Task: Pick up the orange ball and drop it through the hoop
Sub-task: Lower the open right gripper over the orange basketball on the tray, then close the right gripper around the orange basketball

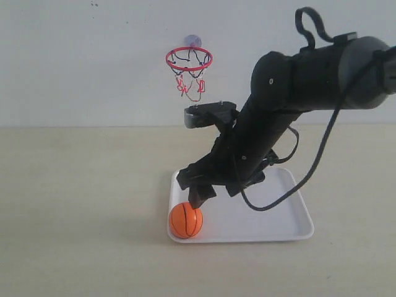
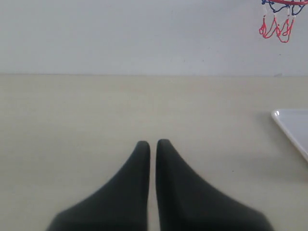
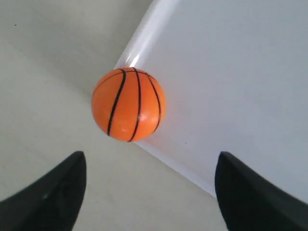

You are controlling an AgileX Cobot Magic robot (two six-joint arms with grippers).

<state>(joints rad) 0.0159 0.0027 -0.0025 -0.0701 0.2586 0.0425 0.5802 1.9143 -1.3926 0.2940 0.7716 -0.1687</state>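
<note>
The orange ball [image 1: 185, 220] with black seams rests in the front left corner of a white tray [image 1: 272, 223]. My right gripper [image 1: 207, 193] hangs just above it, pointing down. In the right wrist view the ball [image 3: 128, 104] lies ahead of the open right gripper [image 3: 150, 159], with nothing between the fingers. The hoop [image 1: 189, 59], with its red ring and string net, sticks to the back wall above the tray's left end. My left gripper [image 2: 153, 143] is shut on nothing over bare table; the hoop's net [image 2: 276, 24] shows at one corner of that view.
The white tray [image 3: 240, 72] holds nothing but the ball. Its corner [image 2: 293, 130] shows in the left wrist view. The right arm's black cable [image 1: 309, 173] loops over the tray. A pale wall stands behind the beige table.
</note>
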